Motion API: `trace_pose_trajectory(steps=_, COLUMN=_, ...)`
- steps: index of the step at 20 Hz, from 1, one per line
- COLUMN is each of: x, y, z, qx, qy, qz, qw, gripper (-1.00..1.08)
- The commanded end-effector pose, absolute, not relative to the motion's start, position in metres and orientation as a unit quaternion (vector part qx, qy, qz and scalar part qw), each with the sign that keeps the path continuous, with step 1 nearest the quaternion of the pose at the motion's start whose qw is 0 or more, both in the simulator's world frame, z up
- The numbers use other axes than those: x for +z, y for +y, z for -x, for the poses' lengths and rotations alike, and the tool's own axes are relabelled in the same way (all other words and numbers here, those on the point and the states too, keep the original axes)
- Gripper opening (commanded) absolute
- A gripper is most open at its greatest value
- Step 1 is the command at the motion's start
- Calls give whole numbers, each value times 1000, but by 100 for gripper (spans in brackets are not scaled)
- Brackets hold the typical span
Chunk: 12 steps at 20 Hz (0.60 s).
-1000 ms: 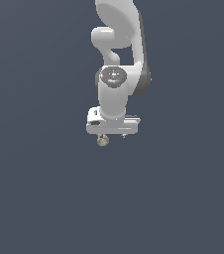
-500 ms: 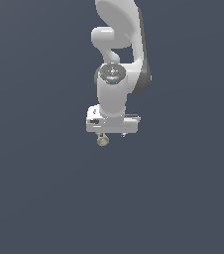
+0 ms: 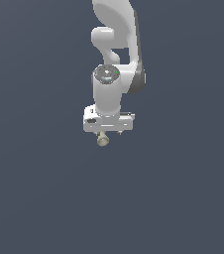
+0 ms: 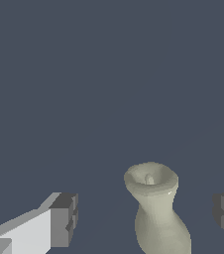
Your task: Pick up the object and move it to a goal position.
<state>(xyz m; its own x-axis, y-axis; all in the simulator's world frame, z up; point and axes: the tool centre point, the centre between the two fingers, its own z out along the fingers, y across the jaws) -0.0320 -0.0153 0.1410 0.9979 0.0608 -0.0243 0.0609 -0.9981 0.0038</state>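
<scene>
Gripper (image 4: 146,216): fingers (image 4: 64,218) spread wide, neither touching anything.
Object (image 4: 156,208): khaki, flared mouth showing, between the fingers.
Exterior view: object (image 3: 102,139) just under the gripper (image 3: 109,133), contact unclear.

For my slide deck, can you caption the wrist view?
Open gripper straddling the small pale beige object, its flared cup end facing the camera, neither finger touching it.

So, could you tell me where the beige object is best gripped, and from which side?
Grip the object at its narrow waist, between the flared cup end and the rounded knob. That is its slimmest part, and the wider ends either side should stop it slipping. The open end effector already straddles it, one finger each side and neither touching, so closing straight across the waist looks best.
</scene>
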Motion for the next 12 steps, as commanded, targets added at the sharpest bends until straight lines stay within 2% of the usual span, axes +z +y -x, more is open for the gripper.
trace_pose_trajectory(steps=1, x=136, y=-22, z=39, qx=-10, qy=46, qz=-999, qw=2, gripper=100)
trace_pose_trajectory(steps=12, x=116, y=-48, z=75, qx=-2, qy=117, qz=-993, qw=0, gripper=100)
